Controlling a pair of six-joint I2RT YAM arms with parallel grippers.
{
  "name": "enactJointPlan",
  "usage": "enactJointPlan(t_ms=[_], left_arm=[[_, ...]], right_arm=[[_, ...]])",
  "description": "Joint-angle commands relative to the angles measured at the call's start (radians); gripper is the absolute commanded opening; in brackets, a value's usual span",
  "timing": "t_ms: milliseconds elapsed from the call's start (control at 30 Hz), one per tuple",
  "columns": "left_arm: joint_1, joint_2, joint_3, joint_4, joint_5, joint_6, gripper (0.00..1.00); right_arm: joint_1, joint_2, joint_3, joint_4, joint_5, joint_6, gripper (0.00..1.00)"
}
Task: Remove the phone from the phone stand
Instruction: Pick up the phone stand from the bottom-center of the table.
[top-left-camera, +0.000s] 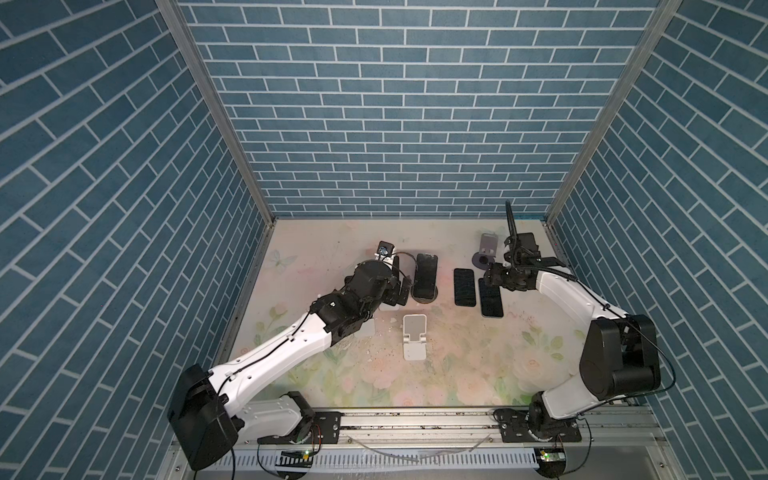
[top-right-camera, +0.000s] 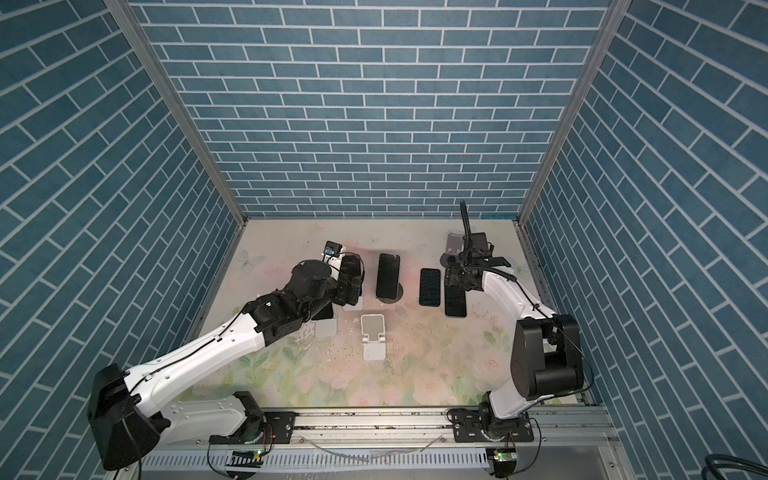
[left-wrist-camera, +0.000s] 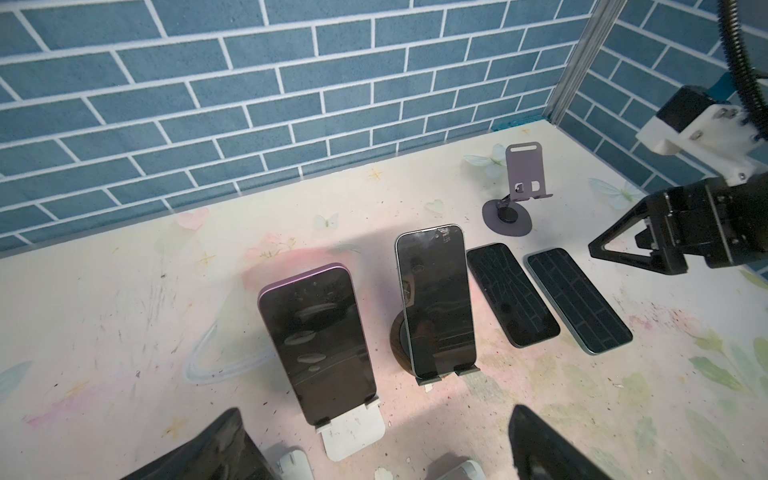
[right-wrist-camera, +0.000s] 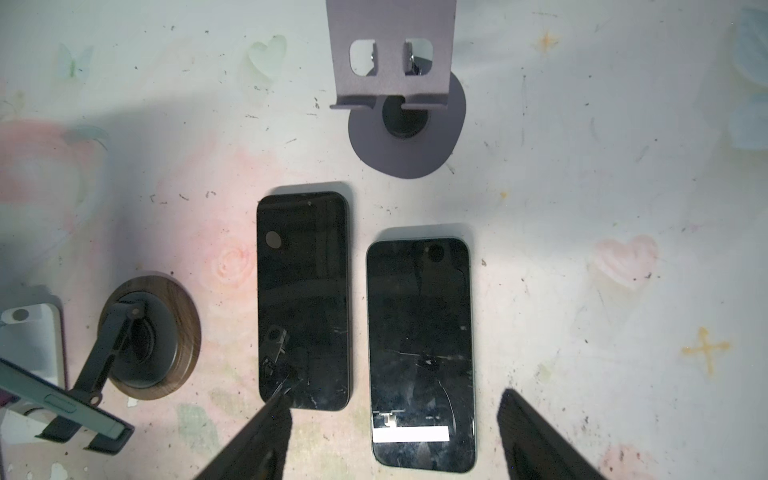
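Taking the back wall as twelve o'clock, we see three phones propped upright in stands, and we cannot tell which one is the task's. The pale-edged phone (left-wrist-camera: 436, 303) leans back in the dark stand (right-wrist-camera: 185, 328), which has a round wooden base, near the middle of the table (top-left-camera: 457, 374) toward its far half. At its nine o'clock, just beside it, the purple phone (left-wrist-camera: 318, 345) leans in the white stand (left-wrist-camera: 357, 432), its lower edge caught in the stand's lip. In both top views the left arm hides this one.

The left gripper (left-wrist-camera: 374, 415) hangs close in front of these two phones. Its claw is spread as wide as it goes, with nothing in it and touching neither phone.

At three o'clock of the pale-edged phone, two more phones lie flat, screens up and side by side without touching: the nearer flat phone (right-wrist-camera: 303, 299) and the farther flat phone (right-wrist-camera: 419, 349). The right gripper (right-wrist-camera: 394, 397) hovers over the farther one, its fingers parted wider than that phone and gripping nothing.

At about two o'clock stands the empty purple-grey stand (left-wrist-camera: 521, 174) on its round foot. At six o'clock the empty white folding stand (top-left-camera: 414, 336) sits alone.
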Motion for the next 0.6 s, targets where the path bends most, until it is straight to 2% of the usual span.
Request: enactJointPlan(t_ms=[0,167,567], left_arm=[[-0.036,0.004,0.022,-0.036,-0.091,-0.031,1.0],[-0.09,0.013,0.034,-0.058,-0.201,-0.043,1.0],[-0.179,0.047,0.031,-0.093,-0.326,-0.101,1.0]], right_arm=[[0.002,-0.032,-0.034,0.017,-0.013,0.011,0.8],[0.002,-0.036,-0.049,0.031,-0.018,0.006,0.8],[0.001,-0.028,-0.07,0.05,-0.014,-0.013,0.8]])
